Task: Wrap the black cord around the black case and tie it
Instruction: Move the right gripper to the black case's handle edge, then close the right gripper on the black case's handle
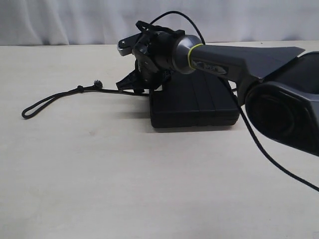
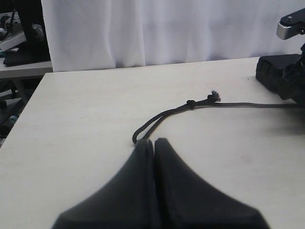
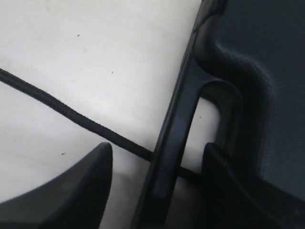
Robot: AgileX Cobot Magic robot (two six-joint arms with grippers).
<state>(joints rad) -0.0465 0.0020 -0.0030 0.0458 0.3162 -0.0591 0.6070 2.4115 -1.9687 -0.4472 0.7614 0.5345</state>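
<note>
Left gripper (image 2: 153,140): seen only in its own wrist view; jaws clenched together with nothing between them, tips above the bare table (image 1: 149,189) just short of the cord's loop end.
Black cord (image 1: 79,89): lies flat on the table; closed loop furthest left, then a knot, then a frayed tuft (image 2: 215,96); a single strand runs on rightward to the case's left edge.
Right gripper (image 1: 132,82): lowered at the case's left edge; jaws released and spread, one finger (image 3: 86,186) on each side of the handle bar (image 3: 176,133), grasping nothing.
Cord at handle (image 3: 57,102): passes under the handle bar, between the spread fingers.
Black case (image 1: 199,107): flat on the table, right of centre, ribbed lid up, handle slot facing left.
Right arm (image 1: 249,59): reaches in from the right, above the case.
</note>
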